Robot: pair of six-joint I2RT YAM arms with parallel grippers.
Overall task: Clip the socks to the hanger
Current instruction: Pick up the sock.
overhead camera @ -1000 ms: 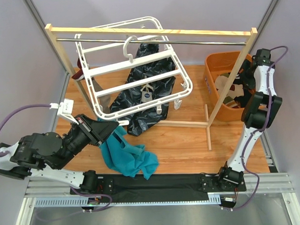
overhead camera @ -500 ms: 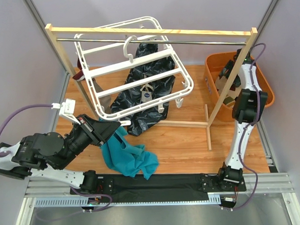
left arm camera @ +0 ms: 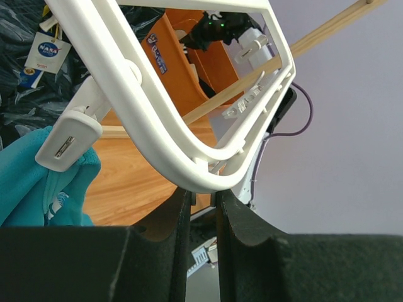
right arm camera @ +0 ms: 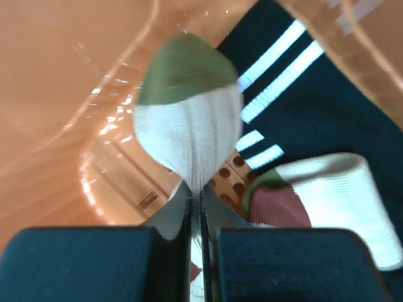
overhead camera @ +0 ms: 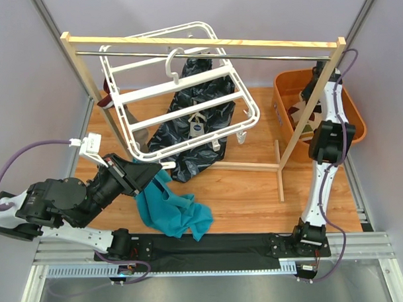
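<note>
Hanger [left arm camera: 138, 97] of white plastic is seen hung by its hook on the metal rail [overhead camera: 264, 56] of a wooden rack [overhead camera: 204, 43], with its low corner pinched between the narrowly parted fingers of the left gripper [left arm camera: 203, 204]. A teal cloth [overhead camera: 174, 208] is draped from just beside that corner onto the table [overhead camera: 249, 189], next to a dangling clip [left arm camera: 66, 141]; whether the clip bites it cannot be told. The right gripper [right arm camera: 195, 195] is lowered into an orange basket [overhead camera: 282, 102], its fingers closed on a white sock with an olive toe [right arm camera: 189, 119], above a black white-striped sock [right arm camera: 315, 107].
</note>
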